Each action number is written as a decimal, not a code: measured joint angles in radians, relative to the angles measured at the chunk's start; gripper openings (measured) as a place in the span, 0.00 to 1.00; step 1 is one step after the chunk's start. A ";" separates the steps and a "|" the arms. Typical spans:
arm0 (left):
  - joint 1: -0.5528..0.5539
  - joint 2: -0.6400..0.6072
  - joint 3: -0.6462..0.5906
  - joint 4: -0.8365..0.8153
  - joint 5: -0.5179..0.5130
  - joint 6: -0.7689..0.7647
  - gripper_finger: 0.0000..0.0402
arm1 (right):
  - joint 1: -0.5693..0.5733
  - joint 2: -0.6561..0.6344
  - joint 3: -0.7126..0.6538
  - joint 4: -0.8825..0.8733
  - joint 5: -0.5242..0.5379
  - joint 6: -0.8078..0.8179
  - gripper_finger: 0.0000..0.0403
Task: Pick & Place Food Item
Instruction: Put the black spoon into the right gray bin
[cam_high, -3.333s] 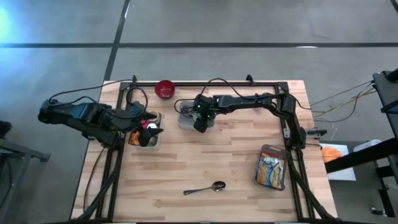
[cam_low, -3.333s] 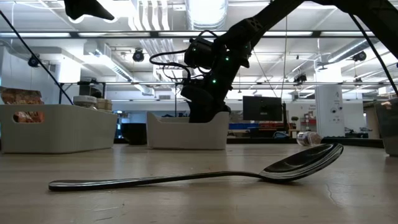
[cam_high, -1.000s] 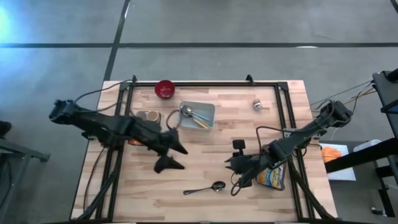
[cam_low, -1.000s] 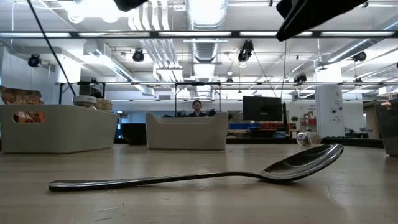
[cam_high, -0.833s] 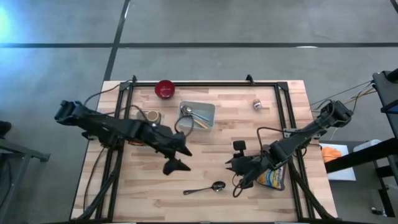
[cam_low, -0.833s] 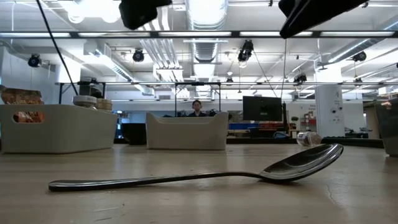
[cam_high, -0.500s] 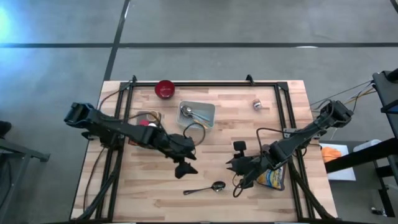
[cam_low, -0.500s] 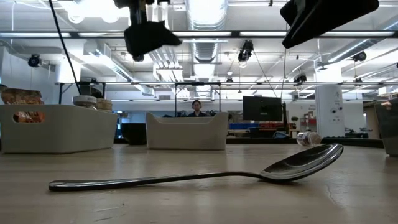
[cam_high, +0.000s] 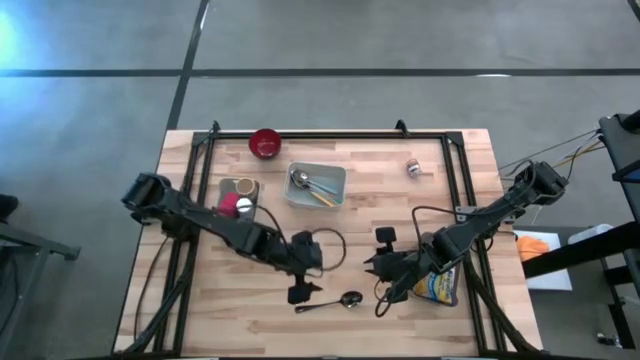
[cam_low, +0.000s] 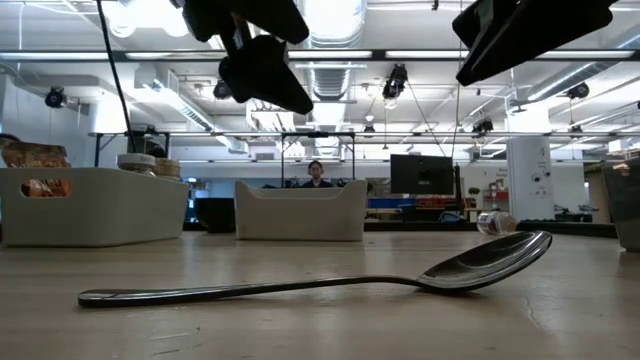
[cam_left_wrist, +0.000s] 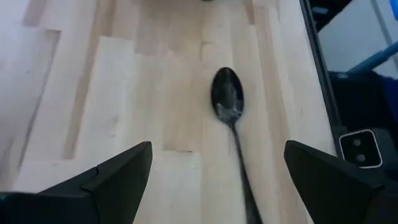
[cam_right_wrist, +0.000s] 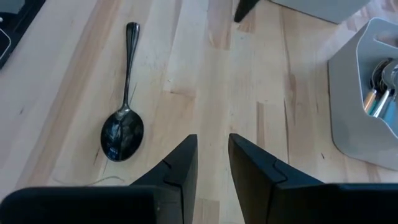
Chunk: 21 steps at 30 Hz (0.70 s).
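One spoon (cam_high: 330, 302) lies flat on the wooden worktop (cam_high: 390, 200) near its front edge, about midway along — its bowl points toward the right side. Two bins sit toward the back: a grey bin (cam_high: 317, 186) with cutlery in it and a smaller bin (cam_high: 237, 196) with packaged items at the left. One red bowl (cam_high: 265, 143) stands by the back edge, and one snack bag (cam_high: 438, 277) lies toward the front right corner. The left hand (cam_high: 303, 291) hangs well above the spoon's handle end with its fingers (cam_left_wrist: 118, 174) spread wide, holding and touching nothing. The right hand (cam_high: 378, 268) hovers beside the snack bag — fingers nearly together, with only a narrow gap, and nothing between them.
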 joint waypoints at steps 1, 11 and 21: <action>-0.009 0.013 0.012 -0.004 -0.007 0.002 0.93 | 0.000 0.000 0.000 0.000 0.000 0.000 0.21; -0.083 0.164 0.110 -0.046 -0.009 -0.042 0.93 | 0.000 0.000 -0.005 0.010 -0.001 0.000 0.21; -0.118 0.303 0.122 -0.046 0.015 -0.206 0.92 | 0.000 0.000 -0.016 0.013 -0.012 0.000 0.21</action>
